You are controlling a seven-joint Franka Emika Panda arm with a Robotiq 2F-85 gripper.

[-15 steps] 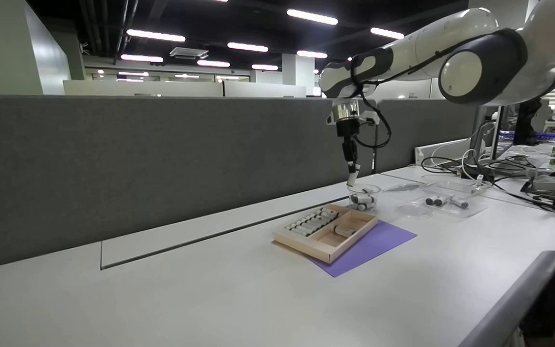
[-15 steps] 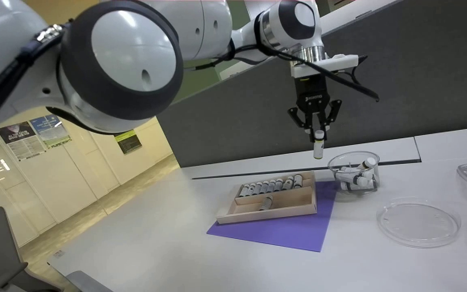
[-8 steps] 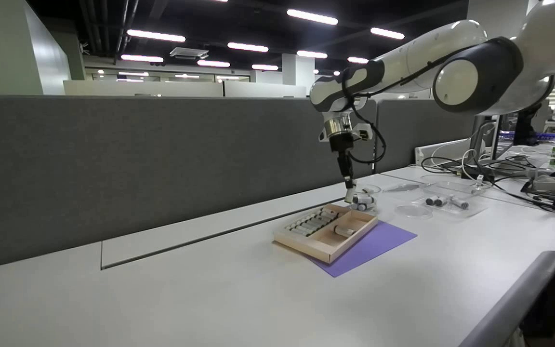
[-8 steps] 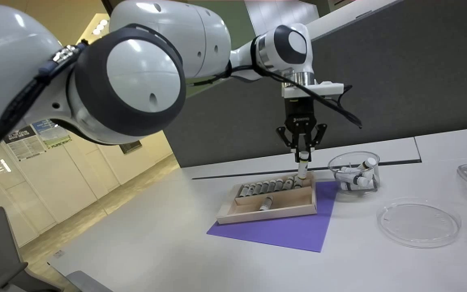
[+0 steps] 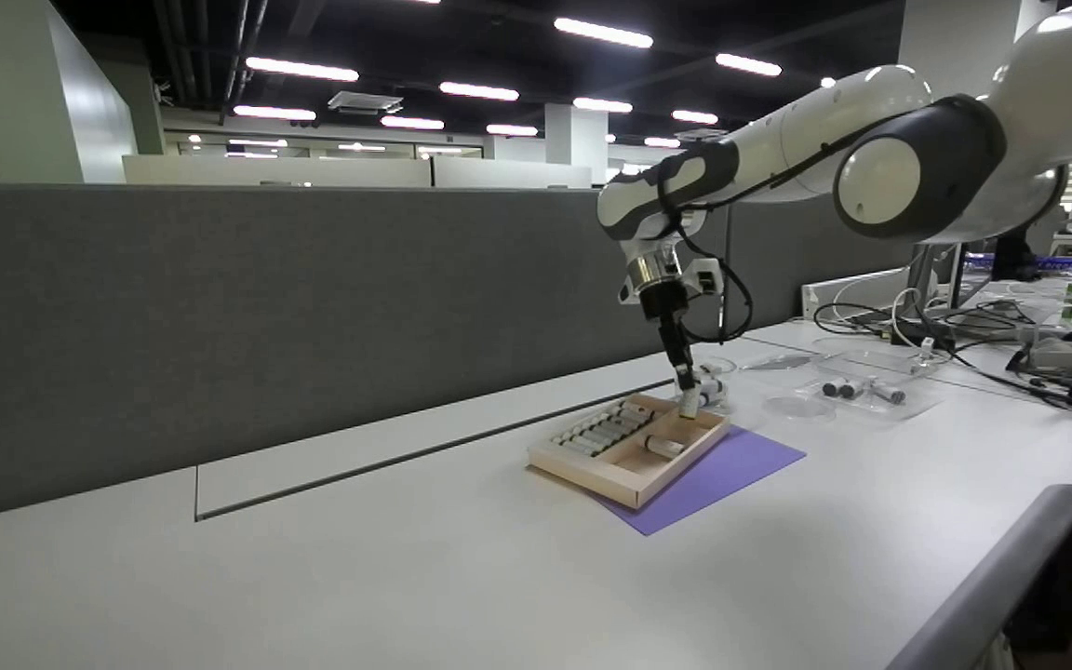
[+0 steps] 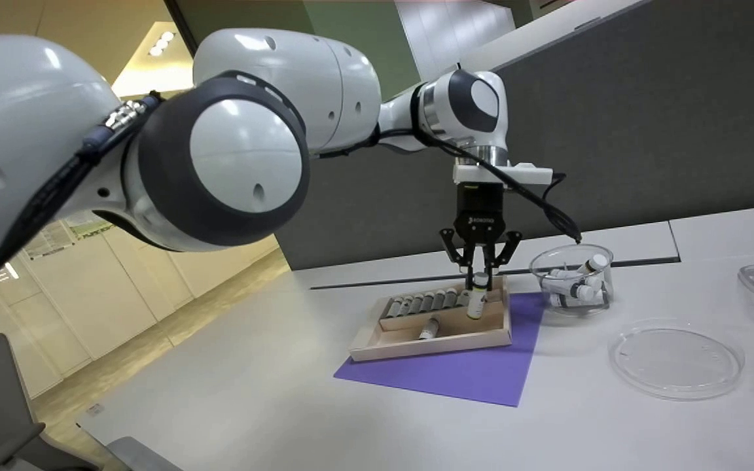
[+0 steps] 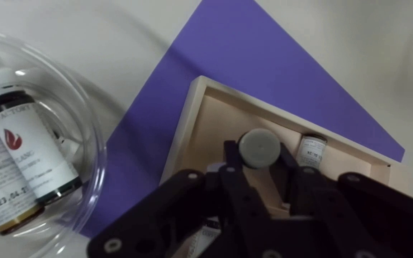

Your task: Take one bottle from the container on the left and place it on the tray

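My gripper (image 6: pixel 479 282) is shut on a small white-labelled bottle (image 6: pixel 476 305) with a white cap. The wrist view shows the cap (image 7: pixel 259 148) between the fingertips. The bottle is near upright, slightly tilted, in the front compartment of the pale wooden tray (image 6: pixel 442 342); I cannot tell whether it touches the floor. Another bottle (image 6: pixel 430 328) lies in that compartment. A row of bottles (image 6: pixel 428 302) fills the rear compartment, partly hidden by the gripper. The clear round container (image 7: pixel 99 143) holds several jumbled bottles; it stands left of the tray in the wrist view.
A purple mat (image 6: pixel 442 381) lies under the tray. A clear round dish (image 6: pixel 677 358) lies near the container. A clear flat box with bottles (image 5: pixel 862 391) and cables (image 5: pixel 917 321) are farther along the table. A grey partition (image 5: pixel 313 326) stands behind.
My gripper has moved down and away from the round container, over the tray, with the bottle held. The bottle is now low within the front compartment. The tray and container have not moved.
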